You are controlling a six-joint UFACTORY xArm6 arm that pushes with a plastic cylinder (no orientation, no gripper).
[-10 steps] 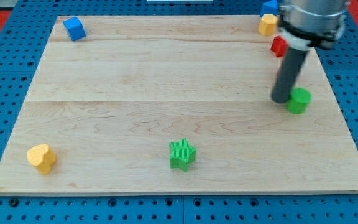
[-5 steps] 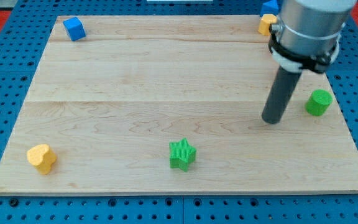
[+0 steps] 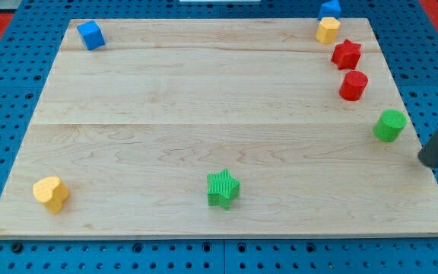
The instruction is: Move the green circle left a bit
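Note:
The green circle [image 3: 390,125] stands near the board's right edge, upright. My tip [image 3: 433,160] is at the view's right, below and to the right of the green circle, a short gap from it and not touching. The rod leans up and out of the view at the right edge. A green star [image 3: 223,189] lies at the bottom middle of the board.
A red circle [image 3: 353,85] and a red star [image 3: 347,54] sit above the green circle. A yellow block [image 3: 327,30] and a blue block [image 3: 330,7] are at the top right. A blue cube [image 3: 90,35] is top left, a yellow heart [image 3: 51,193] bottom left. The wooden board [image 3: 204,99] ends under my tip.
The green circle was pushed right from about the rod's side to near the board's edge. My tip then swung from the circle's left round to its lower right.

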